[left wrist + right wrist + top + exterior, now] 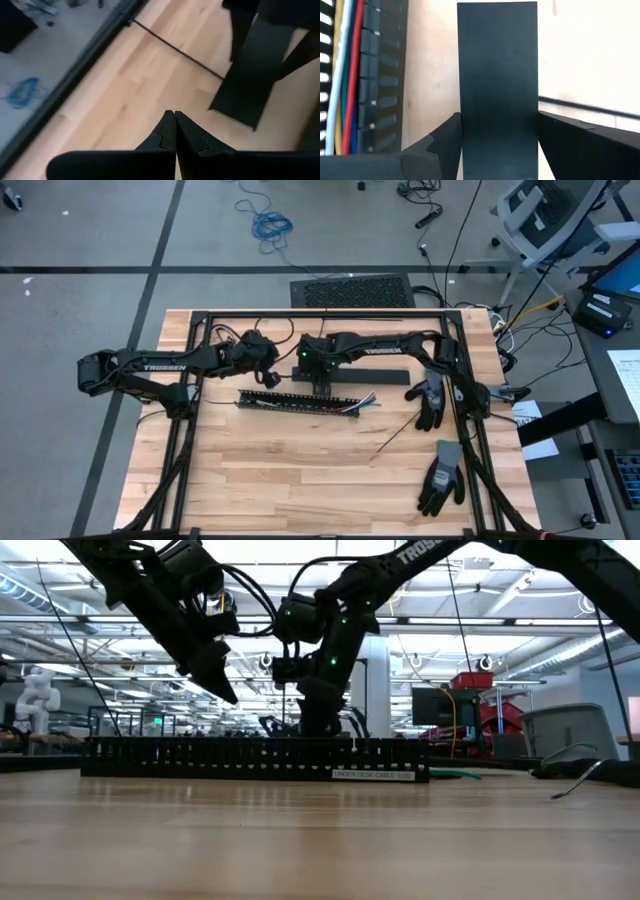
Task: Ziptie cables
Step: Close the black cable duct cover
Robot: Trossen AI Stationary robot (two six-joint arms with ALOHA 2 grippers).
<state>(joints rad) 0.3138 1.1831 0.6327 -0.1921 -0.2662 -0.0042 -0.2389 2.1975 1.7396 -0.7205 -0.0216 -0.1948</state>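
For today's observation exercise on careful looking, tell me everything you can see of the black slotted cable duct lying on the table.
The cable duct is a long, low black channel, plastic by its look, with side walls cut into many narrow fingers. It lies flat on the wooden table, running across it just in front of both arms. A small white label sits on its side near one end. The cables, white, red, green, yellow and blue, run inside it and fan out at the right end. Neither gripper visibly touches it.

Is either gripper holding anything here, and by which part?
The right gripper clamps a flat black strip across its width, near one end. The left gripper is shut and empty.
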